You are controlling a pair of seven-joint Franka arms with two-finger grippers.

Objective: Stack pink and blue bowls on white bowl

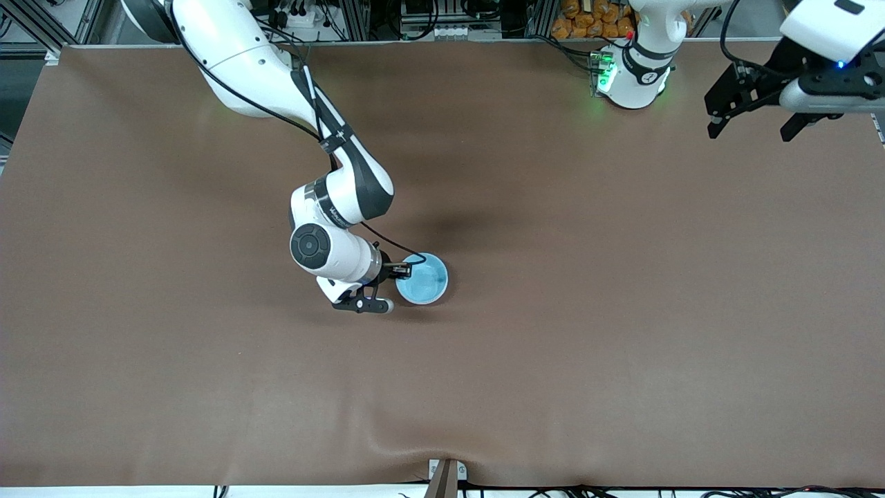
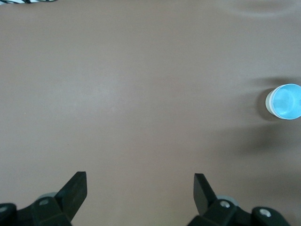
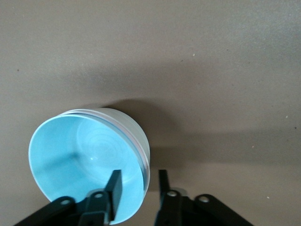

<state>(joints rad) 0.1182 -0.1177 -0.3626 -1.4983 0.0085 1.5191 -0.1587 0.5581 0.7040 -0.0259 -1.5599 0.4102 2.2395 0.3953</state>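
- Right gripper [image 3: 137, 187]: its jaws straddle the rim of the blue bowl [image 3: 87, 165], one finger inside, one outside the wall. A gap shows on both sides of the rim, so they stand apart and seem to be letting go, not clamping.
- The blue bowl sits nested on a white bowl [image 3: 136, 136], whose wall shows beneath it. A thin pinkish line between the rims suggests the pink bowl is sandwiched there, though I cannot be sure.
- That would make the stack complete; the fingers straddle the rim because that was the hold for lowering the bowl in.
- The stack stands mid-table [image 1: 622, 311] with bare cloth all round, so lifting straight up clears it.
- Left gripper [image 1: 753, 128]: wide open and empty, waiting over its arm's end of the table, well apart from the stack.
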